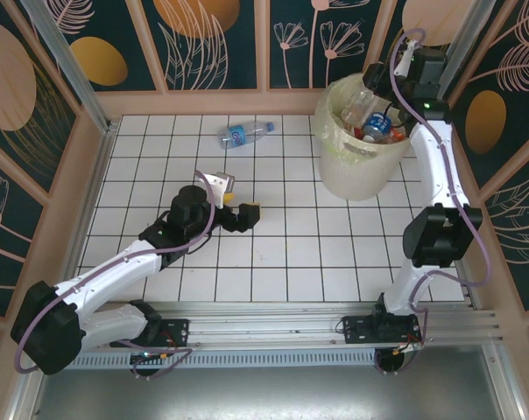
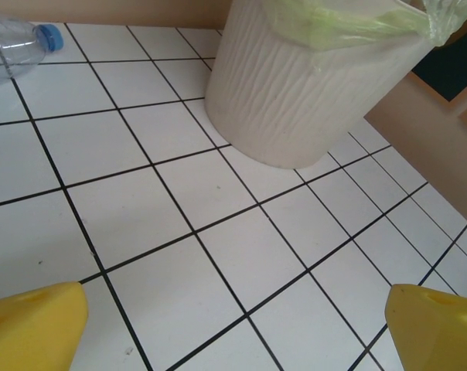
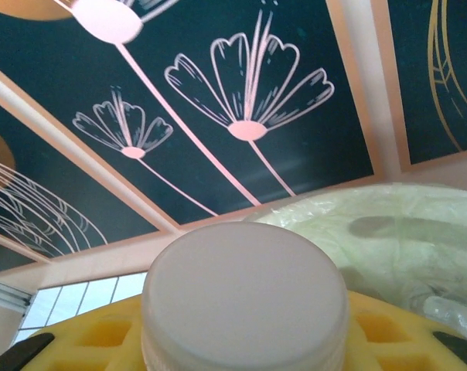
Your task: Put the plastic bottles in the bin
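A clear plastic bottle with a blue label and blue cap lies on the white tiles near the back wall; its neck end is at the top left of the left wrist view. The pale cream bin stands at the back right with several bottles inside. My left gripper hovers open over bare tiles mid-table, its yellow fingertips wide apart, facing the bin. My right gripper is over the bin's rim, opening to let go of a clear bottle whose white cap sits between the yellow fingers.
Wooden-framed dark walls with flower patterns close the table at the back and sides. The bin's clear liner folds over its rim. Open tiles lie between the two arms.
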Robot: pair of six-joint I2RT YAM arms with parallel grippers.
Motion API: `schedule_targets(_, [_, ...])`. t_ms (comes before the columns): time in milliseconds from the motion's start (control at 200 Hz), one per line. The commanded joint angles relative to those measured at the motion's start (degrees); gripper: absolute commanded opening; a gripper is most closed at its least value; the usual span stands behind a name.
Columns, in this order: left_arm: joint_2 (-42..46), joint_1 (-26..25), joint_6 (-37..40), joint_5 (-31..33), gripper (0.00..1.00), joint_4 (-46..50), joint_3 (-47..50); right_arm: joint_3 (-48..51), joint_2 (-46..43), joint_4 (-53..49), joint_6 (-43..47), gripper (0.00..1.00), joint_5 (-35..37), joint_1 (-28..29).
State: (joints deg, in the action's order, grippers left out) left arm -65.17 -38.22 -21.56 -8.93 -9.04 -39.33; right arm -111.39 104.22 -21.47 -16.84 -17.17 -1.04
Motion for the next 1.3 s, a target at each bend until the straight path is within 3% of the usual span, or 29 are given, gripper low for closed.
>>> schedule_targets(0, [0.35, 0.07, 0.8, 0.5, 0.99, 0.87, -1.69, -4.93, 2.7, -4.72, 0.21, 0.45, -2.16, -1.05])
schedule_targets(280, [1.63, 0.07, 1.44, 2.5, 0.99, 2.75, -2.47, -9.05, 6.25, -6.82, -0.34, 0.64, 0.94, -1.06])
schedule_targets(676, [1.19, 0.07, 1.16, 3.2, 0.99, 3.37, -2.77, -15.45, 3.89, -11.46, 2.78, 0.84, 20.46, -0.77])
schedule_targets(1101, [-4.56, 0.99, 1.45, 7.7, 0.99, 6.87, -8.62, 21.32, -24.24, 10.49, 7.69, 0.84, 23.43, 10.42])
schedule_targets(1296, [-8.99, 5.17, 3.13, 5.78, 0.99, 7.17, -11.75, 34.06, -36.0, 13.36, 4.41, 0.84, 15.67, 15.37])
